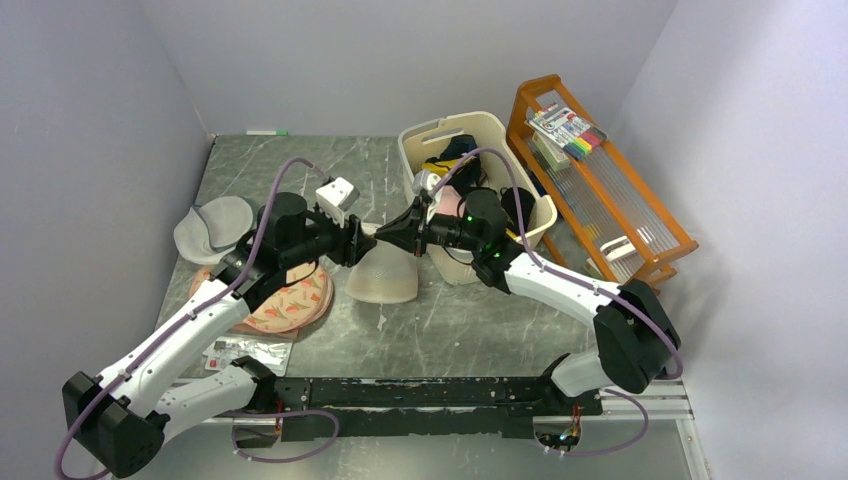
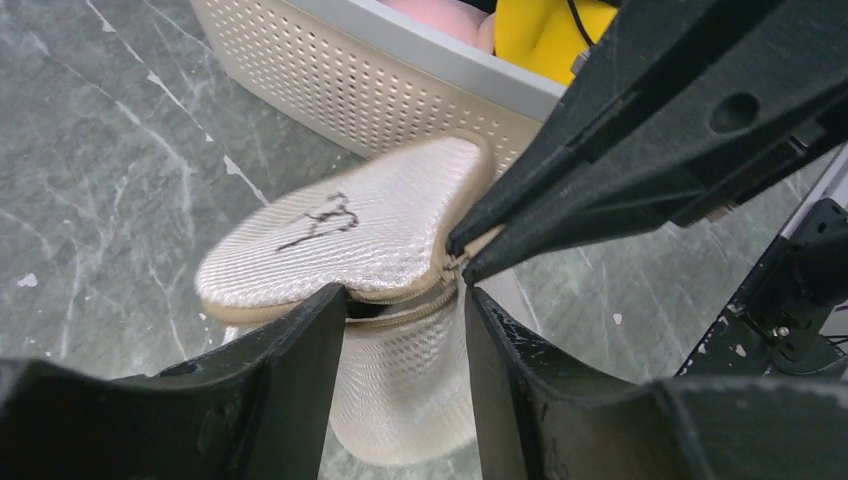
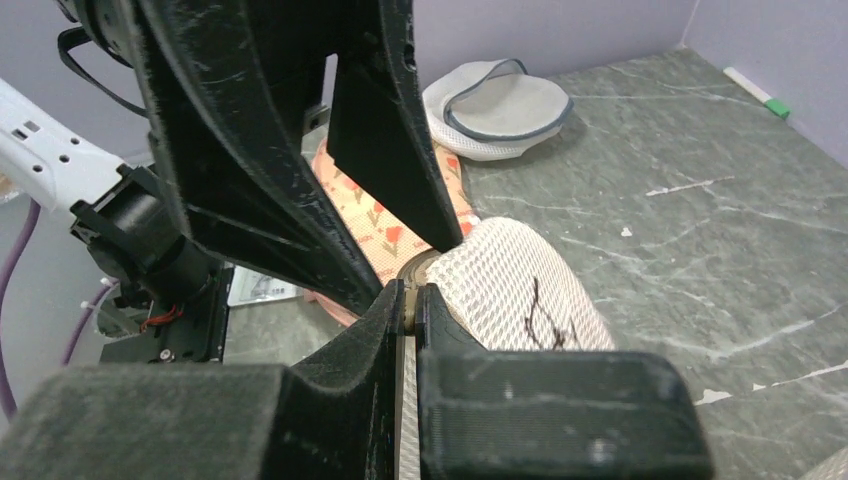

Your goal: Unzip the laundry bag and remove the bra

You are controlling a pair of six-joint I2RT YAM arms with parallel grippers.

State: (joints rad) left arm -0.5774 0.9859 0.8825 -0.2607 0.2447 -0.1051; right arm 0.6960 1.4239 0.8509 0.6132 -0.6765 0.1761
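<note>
Right hand [image 2: 462, 257] pinches laundry bag [image 2: 345, 245]; only left wrist view shows it gaping.

One camera sits above and behind my bases, looking down on the whole counter [image 1: 460, 320]. My wrist cameras look close-up, left toward 3 o'clock, right toward 9; all share the laundry bag [image 1: 383, 278].

The laundry bag [image 1: 382, 275] hangs above the table [image 1: 470, 325] beside the basket [image 1: 468, 121].
</note>
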